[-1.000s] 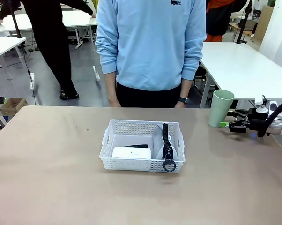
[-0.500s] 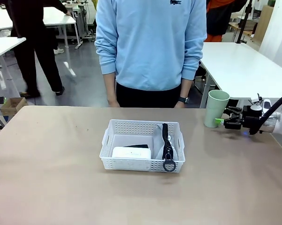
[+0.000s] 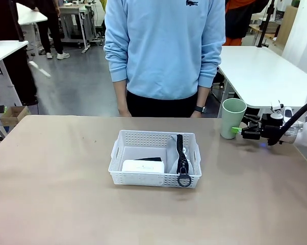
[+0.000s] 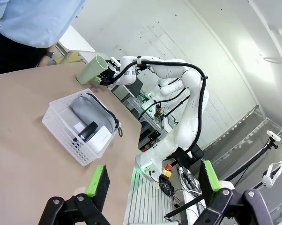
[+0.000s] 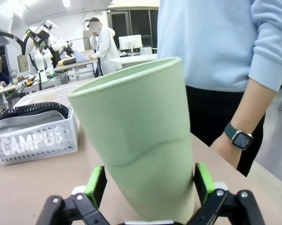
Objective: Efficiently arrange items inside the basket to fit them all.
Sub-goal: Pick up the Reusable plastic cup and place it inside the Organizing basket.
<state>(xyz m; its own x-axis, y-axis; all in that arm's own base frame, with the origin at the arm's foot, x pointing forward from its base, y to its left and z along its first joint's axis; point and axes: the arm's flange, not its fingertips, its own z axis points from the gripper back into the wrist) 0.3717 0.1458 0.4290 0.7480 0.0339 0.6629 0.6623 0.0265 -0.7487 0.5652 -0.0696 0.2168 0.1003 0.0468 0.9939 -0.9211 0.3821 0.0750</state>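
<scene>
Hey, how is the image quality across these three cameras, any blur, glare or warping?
Front view: even light, sharp on the basket, only a soft shadow under it, and motion blur on a passer-by at far left. Left wrist view: tilted, with wide-angle bending of the far walls. Right wrist view: the pale green cup looms large and stretched, and ceiling lights glare at top left.

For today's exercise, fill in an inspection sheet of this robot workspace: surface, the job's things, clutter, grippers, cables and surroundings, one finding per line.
Surface: tan table, bare around the basket.
Job's things: white basket mid-table holds the grey pouch, white box and a black item; pale green cup stands upright outside it, at the table's right.
Clutter: nothing seen.
Grippers: right gripper has its pads either side of the cup; left gripper open, holding nothing.
Cables: black cable along the right arm.
Surroundings: person in a light blue sweatshirt at the far edge; white tables behind.
</scene>
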